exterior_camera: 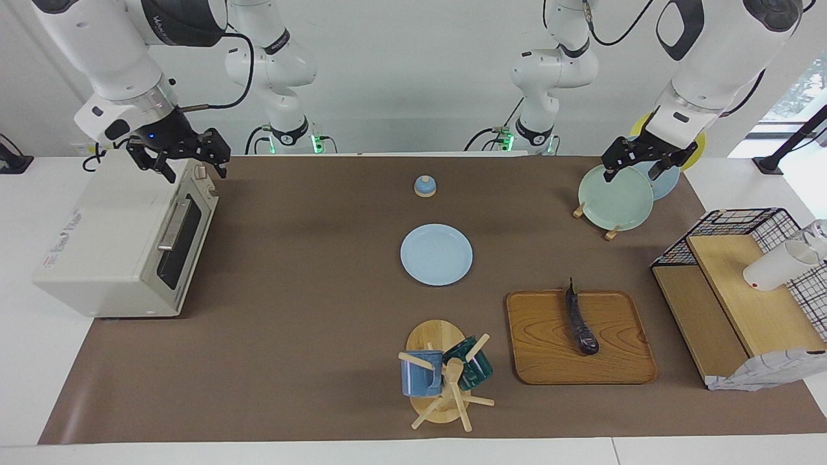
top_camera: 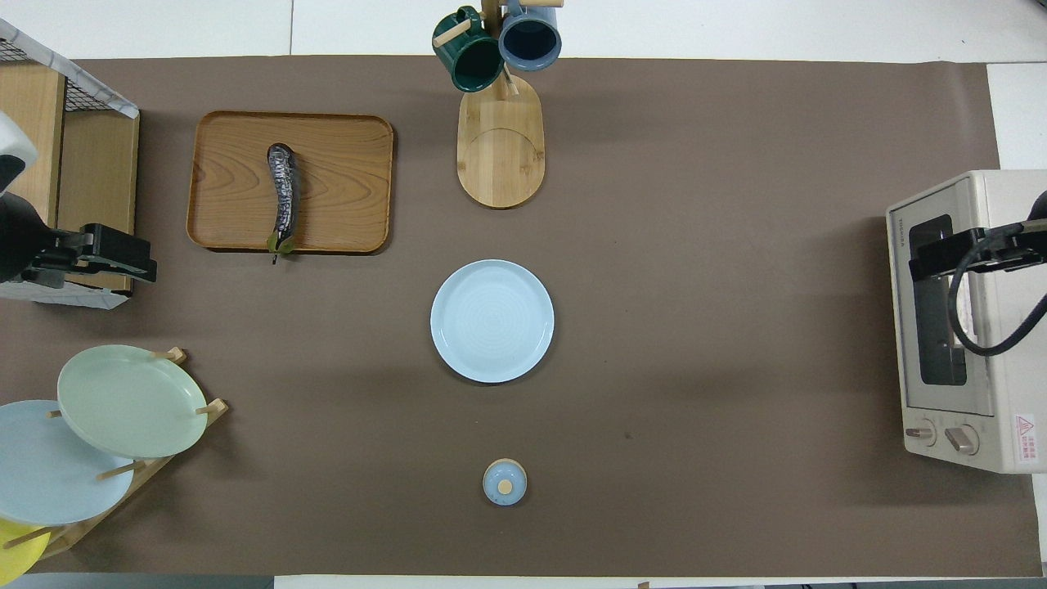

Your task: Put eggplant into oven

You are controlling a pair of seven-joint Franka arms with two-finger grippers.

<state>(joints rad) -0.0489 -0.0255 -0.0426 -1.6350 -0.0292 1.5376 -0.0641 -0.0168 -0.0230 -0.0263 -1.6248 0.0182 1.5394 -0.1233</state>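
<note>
The eggplant [exterior_camera: 579, 320] [top_camera: 283, 196], long and dark purple, lies on a wooden tray [exterior_camera: 549, 349] toward the left arm's end of the table, with its stem tip pointing to the robots. The cream oven [exterior_camera: 110, 252] [top_camera: 957, 327] stands at the right arm's end with its glass door closed. Up in the air by the oven's door, my right gripper [exterior_camera: 194, 169] hangs open and empty. My left gripper [exterior_camera: 632, 173] is open and empty too, up in the air near the plate rack.
A light blue plate [exterior_camera: 436, 254] lies mid-table, and a small blue lidded pot [exterior_camera: 424, 186] sits nearer the robots. A mug tree [exterior_camera: 446, 378] holds two mugs beside the tray. A plate rack [exterior_camera: 615, 197] and a wire shelf [exterior_camera: 743, 290] stand at the left arm's end.
</note>
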